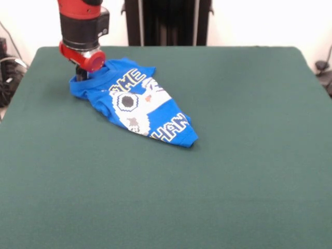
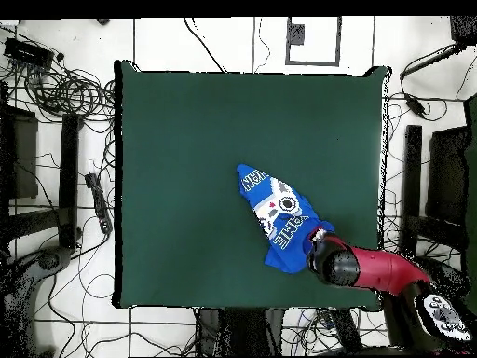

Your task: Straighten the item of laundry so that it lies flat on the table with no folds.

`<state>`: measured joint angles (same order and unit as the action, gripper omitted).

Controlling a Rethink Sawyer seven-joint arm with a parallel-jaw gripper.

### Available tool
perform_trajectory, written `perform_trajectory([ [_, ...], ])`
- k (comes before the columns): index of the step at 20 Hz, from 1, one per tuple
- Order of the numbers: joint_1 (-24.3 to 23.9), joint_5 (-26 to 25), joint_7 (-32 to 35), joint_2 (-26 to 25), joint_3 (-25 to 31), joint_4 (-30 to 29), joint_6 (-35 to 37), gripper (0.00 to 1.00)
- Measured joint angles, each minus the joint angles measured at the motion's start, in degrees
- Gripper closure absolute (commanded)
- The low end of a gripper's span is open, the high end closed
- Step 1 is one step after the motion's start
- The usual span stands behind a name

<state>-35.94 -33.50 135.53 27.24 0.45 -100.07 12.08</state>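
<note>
The gripper (image 1: 80, 74) was down at the T-shirt's (image 1: 136, 101) bunched end; whether it was clamped could not be told. The shirt lay folded into a wedge on the table (image 1: 233, 155), print up. The front view showed the letters "HAN" near the pointed end; the overhead view showed the arm (image 2: 373, 270) reaching in from the table's edge.

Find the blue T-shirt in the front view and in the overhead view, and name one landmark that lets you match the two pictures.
Front view: the blue T-shirt lies left of centre on the far half of the table.
Overhead view: it sits right of centre, toward the bottom edge.
Shared landmark: the red arm's tool at the shirt's bunched end, and the shirt's white print.
</note>
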Motion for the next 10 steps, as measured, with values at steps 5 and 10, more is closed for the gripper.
perform_trajectory([
  [5,0.4,-1.9,0.0,0.1,-0.2,-0.2,-1.2,1.0],
  [10,0.3,-2.0,0.0,0.4,-0.2,-0.8,-1.4,1.0],
])
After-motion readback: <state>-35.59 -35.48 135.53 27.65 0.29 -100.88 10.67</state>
